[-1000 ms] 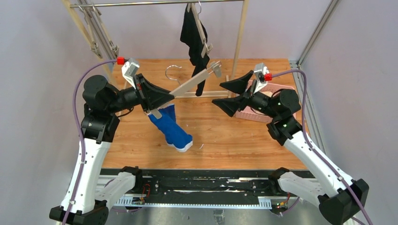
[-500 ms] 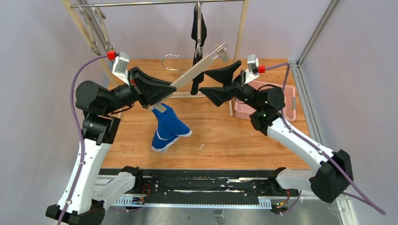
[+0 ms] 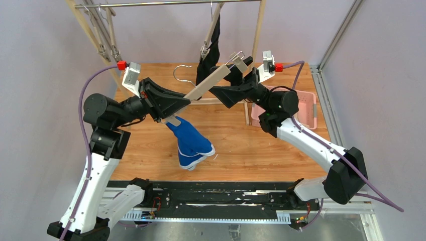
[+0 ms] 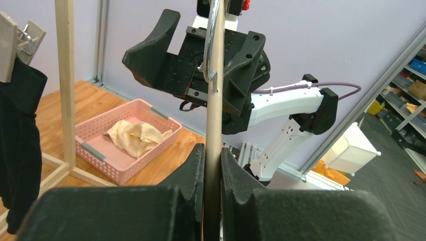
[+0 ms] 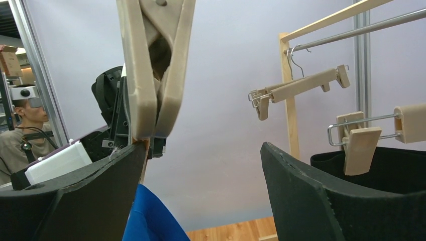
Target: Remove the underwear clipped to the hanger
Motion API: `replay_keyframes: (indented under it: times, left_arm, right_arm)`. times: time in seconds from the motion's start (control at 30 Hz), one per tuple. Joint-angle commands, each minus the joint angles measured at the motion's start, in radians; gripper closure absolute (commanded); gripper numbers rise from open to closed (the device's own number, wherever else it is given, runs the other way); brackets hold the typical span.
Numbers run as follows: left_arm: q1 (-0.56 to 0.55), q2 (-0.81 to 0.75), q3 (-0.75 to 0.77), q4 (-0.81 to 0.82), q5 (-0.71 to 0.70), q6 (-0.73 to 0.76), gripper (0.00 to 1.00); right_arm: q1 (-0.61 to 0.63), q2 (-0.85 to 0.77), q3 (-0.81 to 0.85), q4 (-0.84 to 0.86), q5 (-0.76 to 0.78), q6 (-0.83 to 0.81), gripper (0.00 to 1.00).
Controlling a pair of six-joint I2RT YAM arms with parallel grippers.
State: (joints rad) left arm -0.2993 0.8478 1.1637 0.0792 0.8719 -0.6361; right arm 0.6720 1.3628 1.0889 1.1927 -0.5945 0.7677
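Note:
My left gripper [image 3: 187,102] is shut on the bar of a wooden hanger [image 3: 203,86], which it holds slanted above the table. The blue underwear [image 3: 193,143] hangs from the hanger's lower clip. My right gripper [image 3: 219,80] stands open at the hanger's upper end, with the free clip [image 5: 153,65] just above its left finger. In the left wrist view the bar [image 4: 213,125] is pinched between my left gripper's [image 4: 213,153] fingers. Black underwear [image 3: 208,55] hangs clipped to a second hanger on the rail. Cream underwear [image 4: 133,138] lies in the pink basket [image 3: 307,108].
A wooden rack post [image 3: 257,45] rises just behind my right gripper [image 5: 203,145]. Empty clip hangers [image 3: 103,35] hang at the rail's left end. The held hanger's metal hook [image 3: 183,70] sticks out toward the back. The black underwear [image 5: 397,165] is close to my right finger.
My right arm has swung left and up to the hanger's upper clip, still open. The left gripper keeps its hold; the blue underwear has swung, and the black underwear's hanger has turned on the rail.

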Motion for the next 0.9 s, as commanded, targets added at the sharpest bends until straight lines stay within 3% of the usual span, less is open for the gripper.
replay_keyframes:
  times: [0.0, 0.47, 0.87]
  left_arm:
    - [-0.01, 0.0, -0.008, 0.029, -0.041, 0.012, 1.0]
    - [-0.01, 0.003, 0.054, 0.028, -0.052, 0.022, 1.0]
    - [-0.024, -0.004, 0.002, 0.029, -0.027, 0.026, 1.0]
  right_arm:
    - [0.025, -0.015, 0.022, 0.064, -0.031, 0.016, 0.13]
    - [0.028, -0.122, -0.072, -0.049, -0.039, -0.07, 0.15]
    - [0.038, -0.004, 0.051, 0.017, -0.037, -0.032, 0.15]
